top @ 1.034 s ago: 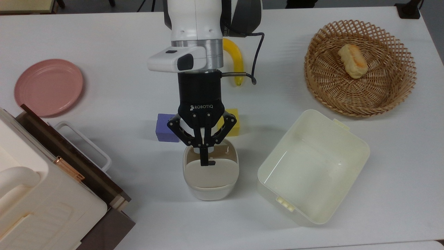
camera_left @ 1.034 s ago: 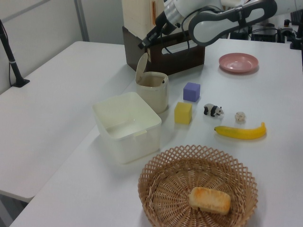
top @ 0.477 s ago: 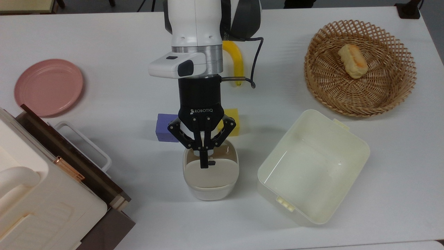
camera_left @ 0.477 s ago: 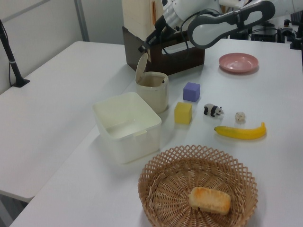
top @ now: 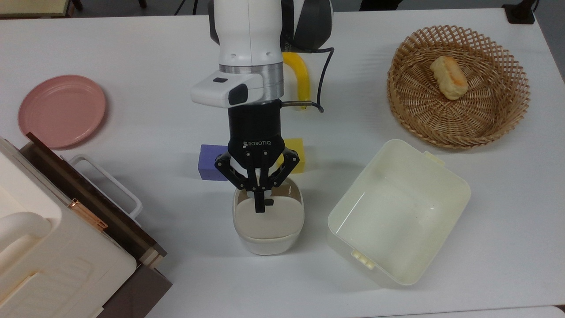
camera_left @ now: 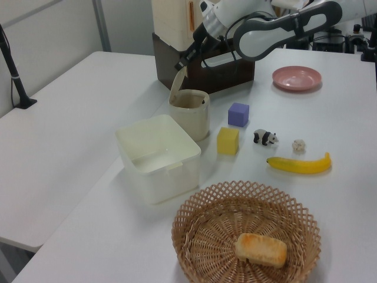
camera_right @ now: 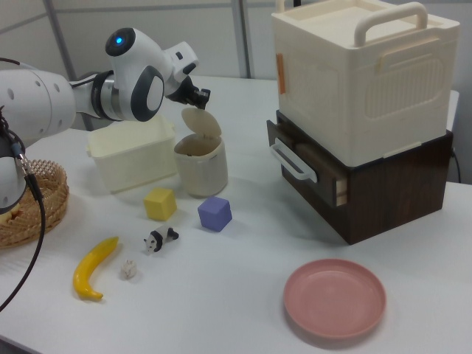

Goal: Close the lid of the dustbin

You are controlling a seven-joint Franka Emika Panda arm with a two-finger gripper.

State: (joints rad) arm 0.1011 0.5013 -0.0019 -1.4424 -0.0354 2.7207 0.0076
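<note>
A wide white bench (top: 132,39) with a smooth matte top is being shown, with a second white bench (camera_left: 53,118) just beside it in the left view. One boxy cream plastic case with a moulded handle (camera_right: 365,70) is being carried on one dark wooden drawer unit (camera_right: 383,184). One round woven wicker basket (top: 459,86) is holding one bread roll (top: 449,77). One glossy pale-yellow rectangular tub (top: 397,212) is standing open near the dustbin (top: 268,240), a small cream rounded-square bin at the bench's middle. Its lid (top: 267,218), a flat beige panel, is being held half raised, tilted over the opening. The hand (top: 259,207) is being pressed against the lid's upper edge, its fingers drawn together and nothing being gripped between them. One pink round plate (top: 62,110), one banana (camera_right: 92,269), two foam cubes, purple (top: 211,162) and yellow (top: 295,155), one toy panda (camera_right: 161,239) and one small pale lump (camera_right: 128,271) are being seen besides.
</note>
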